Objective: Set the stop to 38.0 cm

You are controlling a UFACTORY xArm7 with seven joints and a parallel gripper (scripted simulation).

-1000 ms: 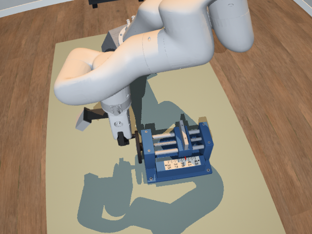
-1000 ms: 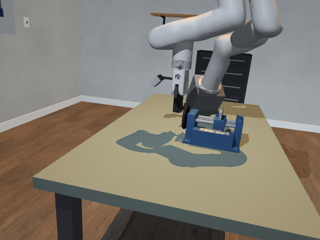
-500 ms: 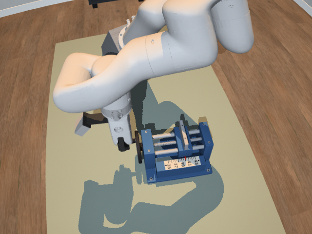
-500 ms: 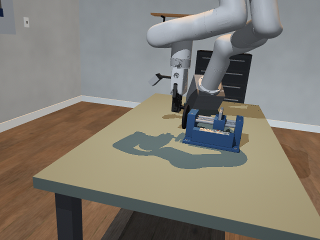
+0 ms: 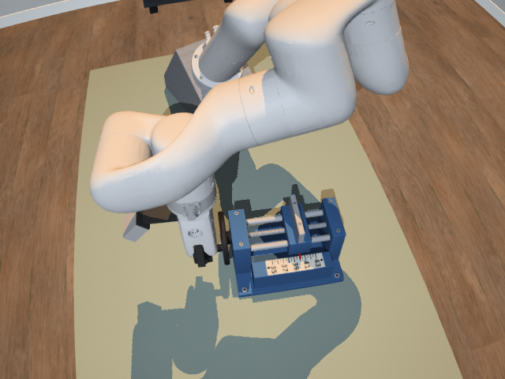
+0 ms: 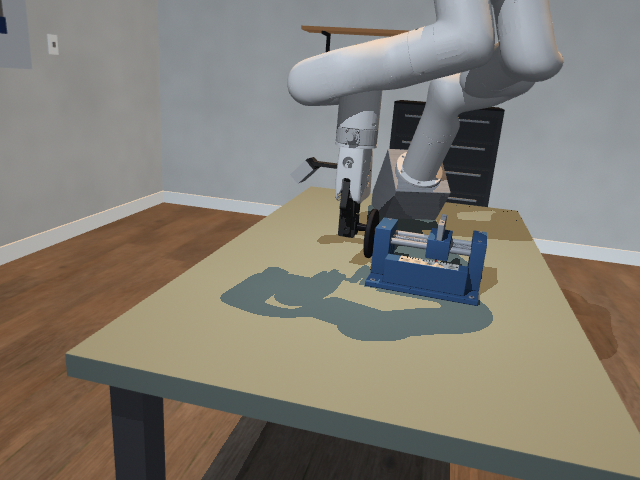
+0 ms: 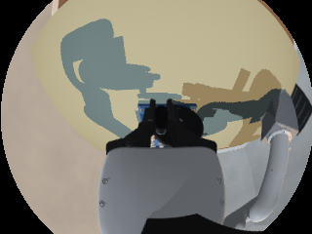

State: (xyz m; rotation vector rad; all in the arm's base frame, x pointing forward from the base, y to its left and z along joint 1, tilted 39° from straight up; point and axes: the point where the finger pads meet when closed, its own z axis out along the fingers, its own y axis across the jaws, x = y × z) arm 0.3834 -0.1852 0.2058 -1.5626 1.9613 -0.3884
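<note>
The hand [image 5: 201,260] [image 6: 347,232] [image 7: 161,106] is seen from the top pointed down outside the handwheel [image 5: 222,228] [image 6: 370,237] [image 7: 195,122], its fingers closed on the crank grip [image 5: 219,247] [image 6: 361,226] [image 7: 161,131], where the wheel can be cranked from its rim. The stop [image 5: 297,222] [image 6: 438,249] is carried on two guide rods [image 5: 267,246] between the end plates of a blue frame [image 5: 241,259] [image 6: 383,248] [image 7: 143,112], with a threaded screw [image 5: 267,231] run between the rods so that turning can presumably be made into sliding. By the red pointer [image 5: 299,256] [image 6: 435,260], a setting slightly above 39 is shown on the scale [image 5: 270,267] [image 6: 413,260]; for 38.0, the stop appears to need shifting toward the wheel, and release is best held off until then.

From the exterior, the frame is shown seated on the tabletop [image 5: 106,253] [image 6: 206,351] [image 7: 171,49], its wheel left overhanging one side, apparently for turning room. The hand is kept upright beside it; if the grip's circle is not followed, it could be slipped or strained.

At the wrist, the grip is framed between the two dark fingers, with the wheel beyond. The stop cannot be made out there.

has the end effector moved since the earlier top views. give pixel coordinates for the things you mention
Yes. Against the blue frame [image 5: 241,263] [image 6: 383,248] [image 7: 142,109], the end effector [image 5: 202,260] [image 6: 346,233] [image 7: 161,106] has shifted toward the bottom of the top view, now beside the lower end of the handwheel [image 5: 222,230] [image 6: 368,241] [image 7: 195,124].
</note>
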